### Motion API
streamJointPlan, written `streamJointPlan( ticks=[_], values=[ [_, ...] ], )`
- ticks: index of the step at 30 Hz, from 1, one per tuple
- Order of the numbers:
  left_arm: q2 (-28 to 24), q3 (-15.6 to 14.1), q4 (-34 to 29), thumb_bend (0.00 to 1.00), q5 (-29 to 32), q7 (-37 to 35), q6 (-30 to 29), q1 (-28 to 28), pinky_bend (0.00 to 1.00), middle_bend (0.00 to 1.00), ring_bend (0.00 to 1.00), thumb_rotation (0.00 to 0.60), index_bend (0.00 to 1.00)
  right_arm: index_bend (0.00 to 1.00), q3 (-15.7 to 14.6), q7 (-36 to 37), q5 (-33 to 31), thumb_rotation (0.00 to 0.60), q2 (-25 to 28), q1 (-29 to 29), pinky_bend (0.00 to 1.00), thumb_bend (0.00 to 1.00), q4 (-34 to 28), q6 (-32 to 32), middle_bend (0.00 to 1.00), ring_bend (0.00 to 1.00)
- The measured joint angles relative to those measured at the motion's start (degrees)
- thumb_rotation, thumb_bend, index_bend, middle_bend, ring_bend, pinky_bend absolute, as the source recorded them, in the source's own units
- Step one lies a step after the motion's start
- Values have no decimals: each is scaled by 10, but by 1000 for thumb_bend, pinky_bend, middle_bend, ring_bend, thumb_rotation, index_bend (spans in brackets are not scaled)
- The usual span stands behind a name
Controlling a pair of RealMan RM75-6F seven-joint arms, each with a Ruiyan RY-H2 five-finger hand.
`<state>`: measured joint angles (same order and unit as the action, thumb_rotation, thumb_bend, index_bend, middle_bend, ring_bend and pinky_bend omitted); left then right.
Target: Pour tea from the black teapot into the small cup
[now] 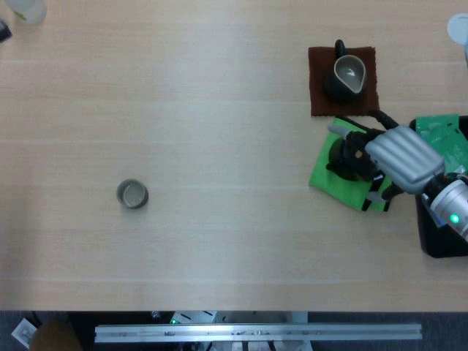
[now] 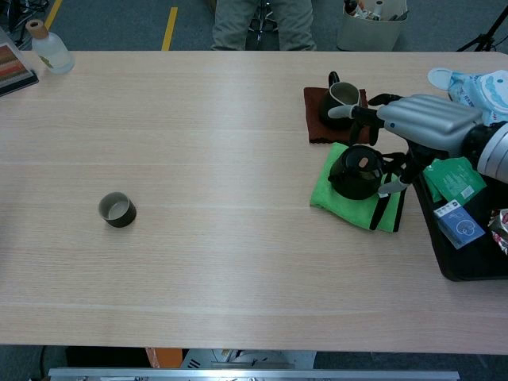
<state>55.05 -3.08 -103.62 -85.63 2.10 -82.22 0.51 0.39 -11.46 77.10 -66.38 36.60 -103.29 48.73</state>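
The black teapot (image 1: 346, 157) (image 2: 354, 172) sits on a green cloth (image 1: 324, 173) (image 2: 325, 195) at the right of the table. My right hand (image 1: 403, 156) (image 2: 421, 119) hovers over the teapot's right side, its fingers spread and reaching left above the pot. It holds nothing; whether a fingertip touches the pot is unclear. The small cup (image 1: 132, 194) (image 2: 117, 209) stands alone far to the left, upright. My left hand does not appear in either view.
A dark pitcher (image 1: 349, 73) (image 2: 340, 99) stands on a brown mat (image 1: 316, 104) just behind the green cloth. A black tray (image 2: 446, 255) with packets lies at the right edge. A bottle (image 2: 48, 49) stands at the far left corner.
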Motion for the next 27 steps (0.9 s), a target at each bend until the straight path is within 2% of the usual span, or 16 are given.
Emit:
streamJointPlan(
  ticks=[3, 6, 9, 11, 15, 27],
  values=[
    [-1, -1, 0, 228, -2, -3, -2, -1, 72, 115, 98, 600, 121, 48, -5, -10, 8, 600, 5, -4, 0, 0, -9, 7, 333, 365],
    [-3, -2, -1, 228, -4, -10, -4, -2, 72, 115, 98, 600, 121, 147, -8, -26, 14, 600, 6, -6, 0, 0, -10, 12, 333, 341],
    [-6, -3, -1, 228, -6, -17, -7, -5, 72, 115, 98, 600, 121, 289, -13, -53, 18, 600, 8, -8, 0, 0, -9, 16, 335, 336],
    [-6, -4, 0, 228, -6, -19, -8, -6, 72, 115, 98, 600, 121, 327, -17, -77, 20, 600, 8, -10, 0, 0, -8, 19, 356, 336],
    [-6, -4, 1, 228, -7, -20, -6, -6, 72, 114, 98, 600, 121, 339, -27, -115, 18, 600, 4, -13, 0, 0, -5, 21, 383, 336],
    [-4, -5, 2, 228, -7, -20, -1, -4, 72, 114, 98, 600, 121, 349, -41, -128, 5, 600, -5, -22, 0, 0, 13, 13, 390, 336]
  ],
)
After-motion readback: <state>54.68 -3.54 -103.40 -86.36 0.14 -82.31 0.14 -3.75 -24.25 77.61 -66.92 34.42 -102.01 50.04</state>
